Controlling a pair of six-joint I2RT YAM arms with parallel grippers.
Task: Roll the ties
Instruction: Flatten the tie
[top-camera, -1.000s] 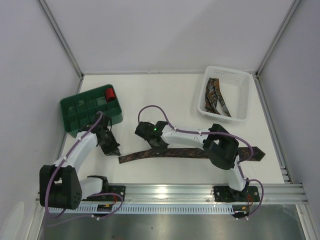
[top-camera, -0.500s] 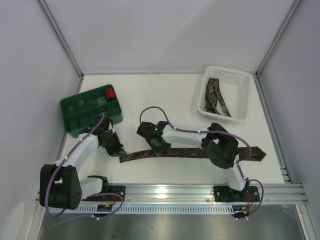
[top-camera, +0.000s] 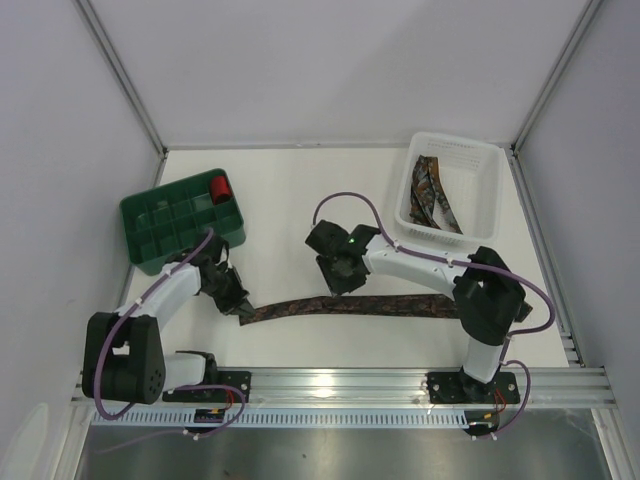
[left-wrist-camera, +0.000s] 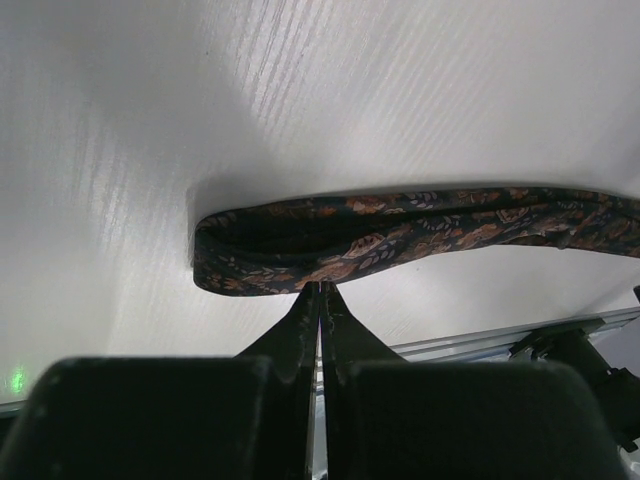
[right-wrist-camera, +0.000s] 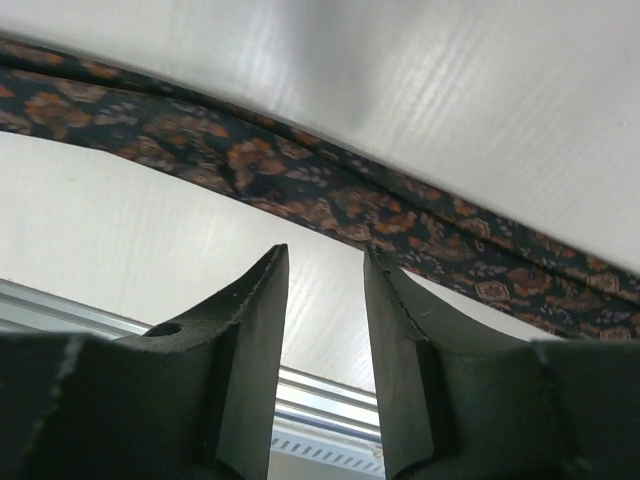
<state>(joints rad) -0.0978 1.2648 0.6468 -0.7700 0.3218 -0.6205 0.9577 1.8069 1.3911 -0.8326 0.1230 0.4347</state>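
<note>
Fingers of the left hand are pressed together, their tips set against the near edge of the tie at its left end, where the fabric is doubled over into a single loose fold. Whether any cloth is actually caught between them cannot be told. The right hand is held spread near the middle stretch of the same tie, clear of it, with nothing between its fingers. Beyond that first fold the tie is laid out long and flat across the tabletop, its right end running under the right arm. The roll is therefore judged barely begun: one turn at most is made, and nearly the whole length is left to be wound. Further out, other ties are seen lying loose in the white basket at the far right, not yet taken out. The green tray at the far left is occupied only by a small red roll, so no patterned tie is judged finished.
</note>
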